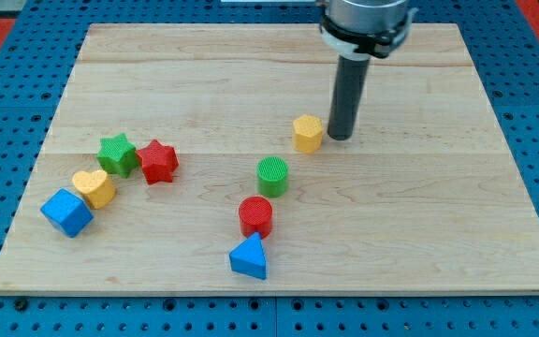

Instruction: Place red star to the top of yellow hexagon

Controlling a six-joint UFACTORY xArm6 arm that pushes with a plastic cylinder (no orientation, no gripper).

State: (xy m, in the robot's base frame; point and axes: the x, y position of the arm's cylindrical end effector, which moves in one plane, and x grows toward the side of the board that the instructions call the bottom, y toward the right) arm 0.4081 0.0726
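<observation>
The red star (158, 161) lies at the left of the wooden board (419, 215), touching the green star (117, 153) on its left. The yellow hexagon (308, 133) sits near the board's middle, a little toward the view's top. My tip (341, 137) is right beside the yellow hexagon, on its right side, close to or touching it. The tip is far to the right of the red star.
A yellow heart (94, 187) and a blue cube (66, 212) lie below-left of the stars. A green cylinder (272, 175), a red cylinder (255, 215) and a blue triangle (249, 256) stand in a column below the hexagon.
</observation>
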